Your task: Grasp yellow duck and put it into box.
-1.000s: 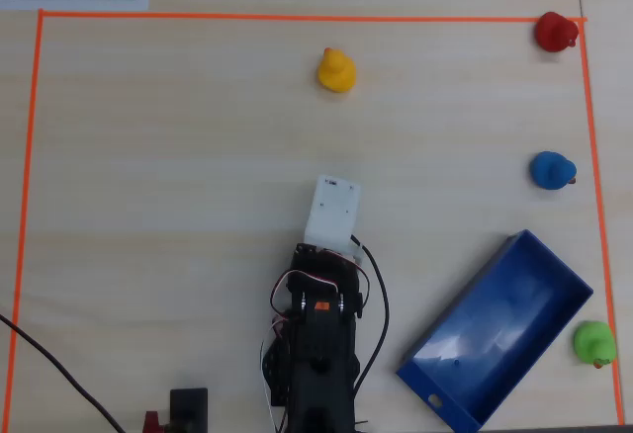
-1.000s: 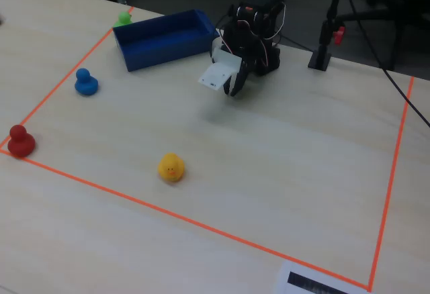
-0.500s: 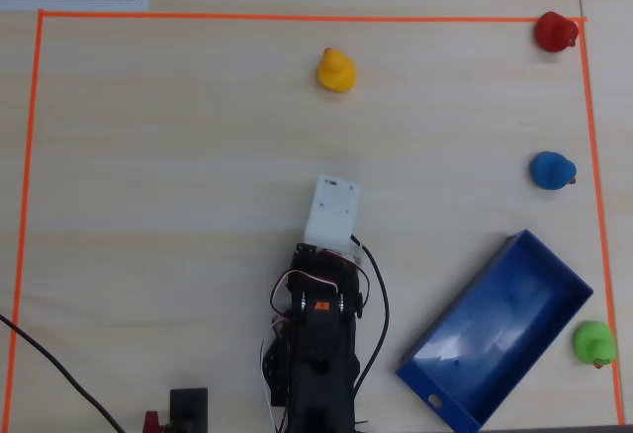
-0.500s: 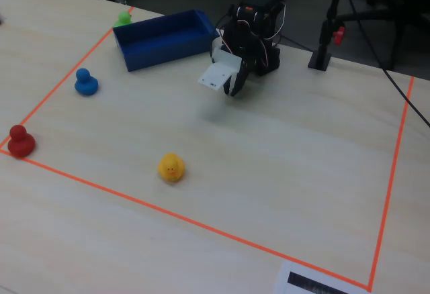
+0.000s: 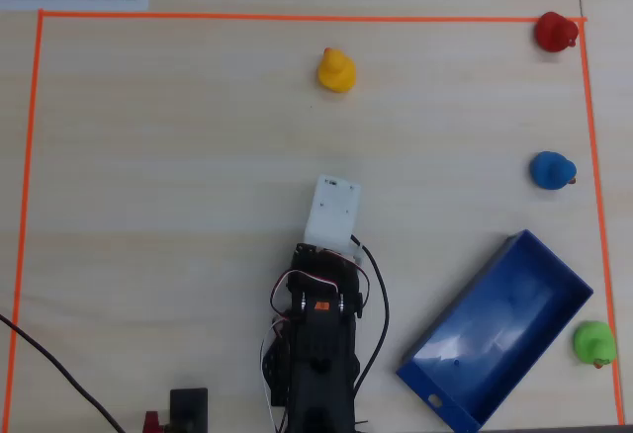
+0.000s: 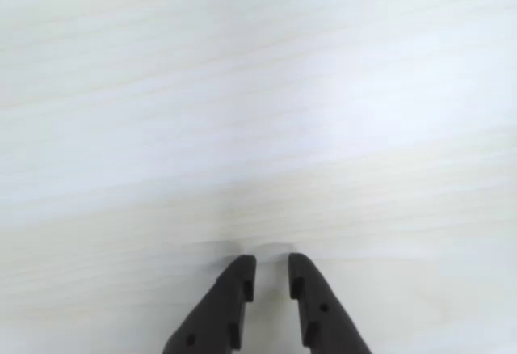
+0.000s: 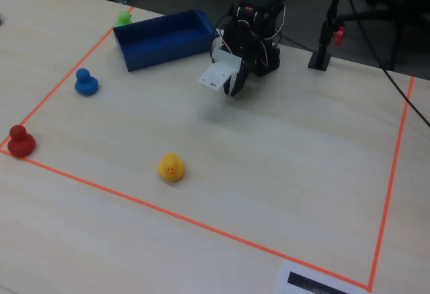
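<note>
In the overhead view, going left to right, an orange tape line [image 5: 30, 156] borders the pale wooden surface [image 5: 178, 156], and the black arm [image 5: 316, 344] rises from the bottom edge near the middle, with a white block at its wrist pointing up the picture. The yellow duck [image 5: 336, 70] stands well above the arm, near the top tape line, sitting alone on bare wood. Further right lies the box [image 5: 539, 255], a shallow blue tray set at a slant and holding nothing. A blue duck [image 5: 552, 170] stands above it, a red duck [image 5: 556, 32] sits in the top right corner on the tape, and a green duck [image 5: 594, 342] sits just beside the box's right end. In the wrist view the claw [image 6: 272, 267] hangs over bare wood, its two dark fingers [image 6: 234, 297] close together with only a narrow gap between the tips, and nothing is gripped between them. In the fixed view the claw [image 7: 233, 87] points down near the box [image 7: 168, 39], well apart from the yellow duck [image 7: 171, 168].
</note>
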You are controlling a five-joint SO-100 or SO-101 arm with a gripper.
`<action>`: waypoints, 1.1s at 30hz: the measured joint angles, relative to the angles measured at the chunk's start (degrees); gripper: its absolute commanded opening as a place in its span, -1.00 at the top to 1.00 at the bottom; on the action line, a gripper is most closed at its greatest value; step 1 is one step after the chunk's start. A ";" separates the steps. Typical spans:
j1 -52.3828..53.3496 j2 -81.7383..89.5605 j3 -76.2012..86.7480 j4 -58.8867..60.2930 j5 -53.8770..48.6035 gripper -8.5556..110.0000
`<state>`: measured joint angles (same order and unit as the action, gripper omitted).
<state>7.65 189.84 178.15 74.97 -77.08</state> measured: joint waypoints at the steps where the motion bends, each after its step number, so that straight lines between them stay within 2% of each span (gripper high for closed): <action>1: 0.00 0.00 0.00 0.00 0.00 0.81; 14: -0.70 0.00 0.00 0.00 -0.62 0.85; 19: -0.44 -0.09 0.09 -0.18 -5.71 0.85; 22: -0.09 -0.18 0.35 -6.50 -6.24 0.84; 26: 0.35 -2.20 -0.18 -18.46 -6.06 0.71; 33: -0.18 -27.86 -13.45 -42.71 -4.31 0.65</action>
<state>7.47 161.98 164.71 32.26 -81.39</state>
